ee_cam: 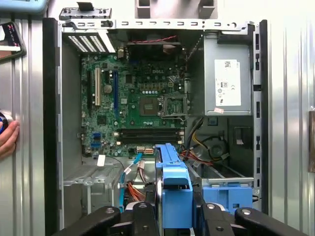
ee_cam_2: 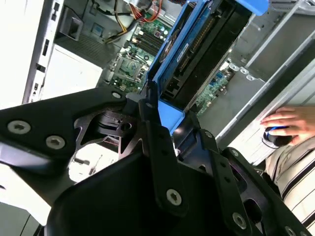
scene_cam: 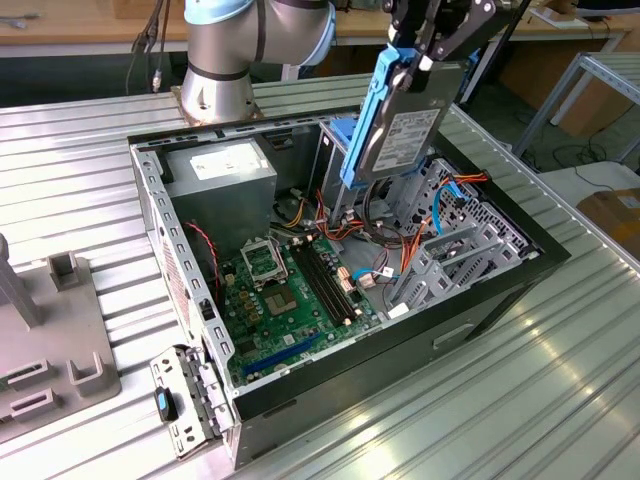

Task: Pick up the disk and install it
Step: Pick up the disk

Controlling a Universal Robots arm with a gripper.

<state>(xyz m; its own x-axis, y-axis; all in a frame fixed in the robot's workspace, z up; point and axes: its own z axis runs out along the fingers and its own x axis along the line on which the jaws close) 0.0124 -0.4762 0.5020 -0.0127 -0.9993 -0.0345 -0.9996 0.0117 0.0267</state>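
Note:
The disk (scene_cam: 402, 128), a grey metal drive in a bright blue carrier, hangs upright on edge above the back of the open computer case (scene_cam: 150, 210). My gripper (scene_cam: 418, 58) is shut on the disk's upper end. In both wrist views the black fingers (ee_cam_2: 153, 129) clamp the blue carrier from either side, with the disk (ee_cam_2: 199, 46) pointing down into the case. In the first wrist view the disk (ee_cam: 174, 184) hovers over the drive bay area, next to a fixed blue bracket (ee_cam: 227, 192).
Inside the case lie the green motherboard (scene_cam: 285, 290), the power supply (scene_cam: 222, 180), loose orange and red cables (scene_cam: 375, 225) and the silver drive cage (scene_cam: 460, 245). The arm's base (scene_cam: 250, 50) stands behind the case. A grey fixture (scene_cam: 50, 340) sits at the exterior view's left. A person's hand (ee_cam_2: 285, 120) rests nearby.

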